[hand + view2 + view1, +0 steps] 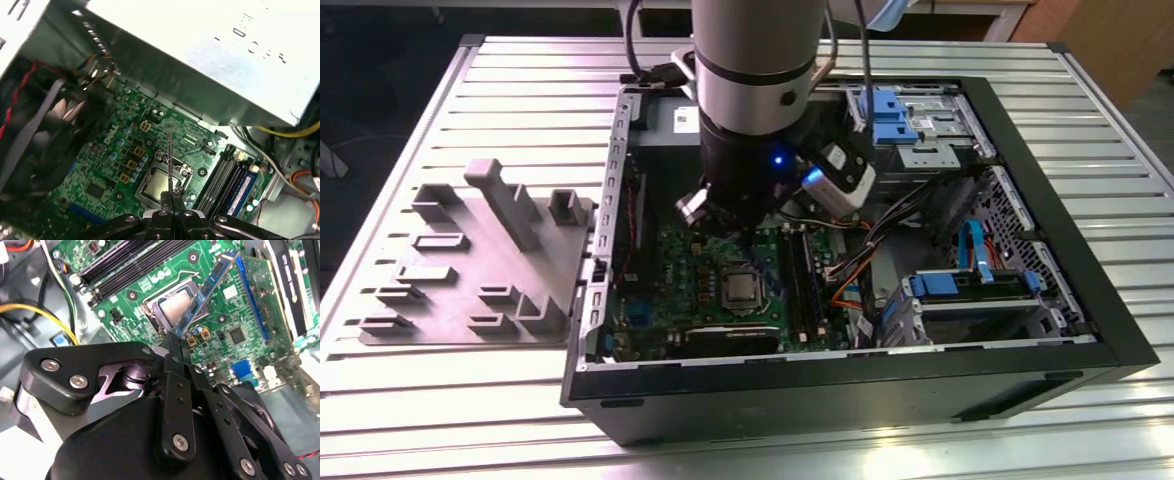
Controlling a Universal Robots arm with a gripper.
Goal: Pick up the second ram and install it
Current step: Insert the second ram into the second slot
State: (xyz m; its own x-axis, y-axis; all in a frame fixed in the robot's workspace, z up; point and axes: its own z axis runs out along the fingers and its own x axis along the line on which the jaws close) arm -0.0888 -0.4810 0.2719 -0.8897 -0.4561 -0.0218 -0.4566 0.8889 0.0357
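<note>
My gripper (175, 341) is shut on one end of the second ram (207, 287), a long thin stick with a row of small chips. The stick juts out tilted over the CPU socket (172, 307) of the green motherboard (235, 315). In the first wrist view the ram (170, 162) appears edge-on as a thin line rising from the gripper (171, 199), above the socket (160, 182). The black memory slots (222, 175) lie beside the socket, apart from the held stick, and one slot holds a blue stick (242, 189). In the exterior view the arm (747, 120) reaches down into the open computer case (854, 390).
A grey moulded holder tray (467, 260) sits on the slatted table at the exterior view's left of the case. Inside the case are a metal power supply box (210, 55), yellow and orange cables (45, 315), a fan (35, 135) and blue drive brackets (961, 285).
</note>
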